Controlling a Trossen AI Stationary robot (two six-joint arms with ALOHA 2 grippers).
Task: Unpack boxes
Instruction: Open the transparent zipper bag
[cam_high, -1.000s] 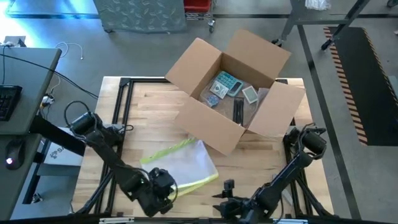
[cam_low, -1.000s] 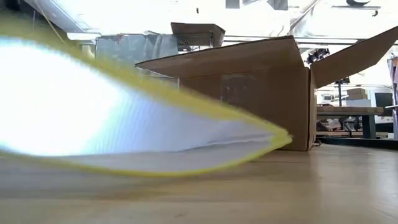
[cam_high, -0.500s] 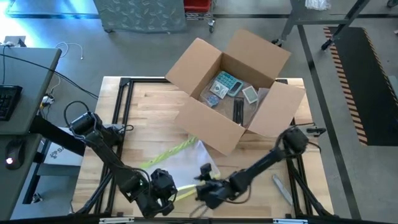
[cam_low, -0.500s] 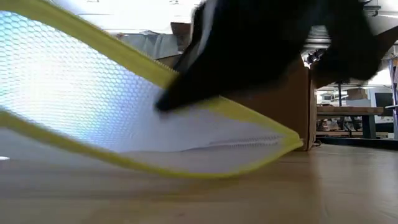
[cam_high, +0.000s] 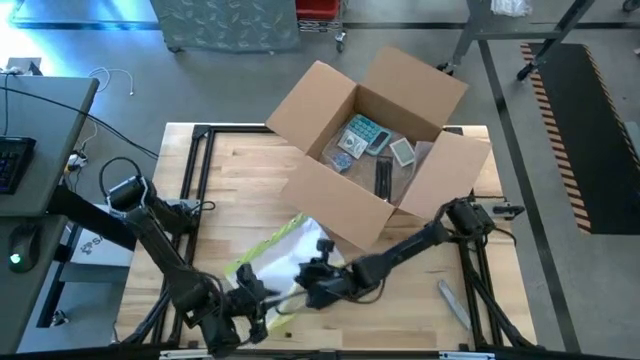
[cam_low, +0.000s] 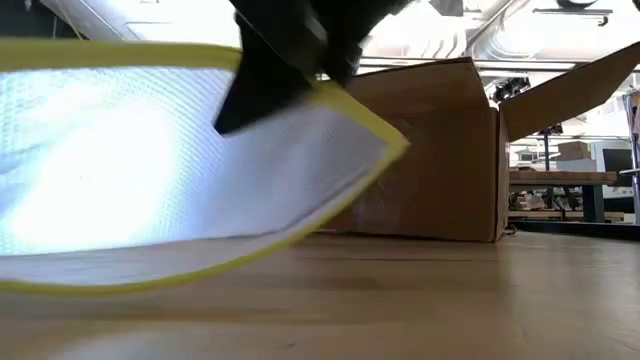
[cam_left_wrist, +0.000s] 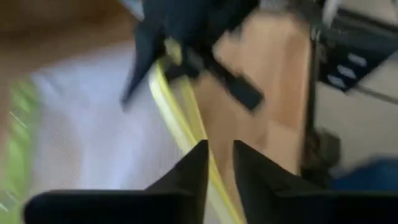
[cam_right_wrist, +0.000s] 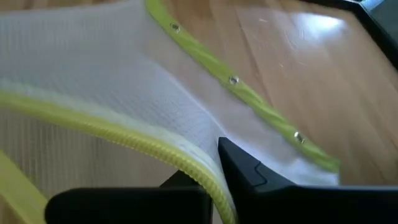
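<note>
No lettering, label or number comes through legibly anywhere, not even on the open box (cam_high: 375, 140).

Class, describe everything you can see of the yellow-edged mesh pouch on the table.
The mesh pouch is a flat, translucent white sleeve with yellow zipper edging and small studs. It lies on the wooden table in front of the open cardboard box, one side lifted and bent. The right pincer is shut on its zipper edge; the left pincer sits beside it.
</note>
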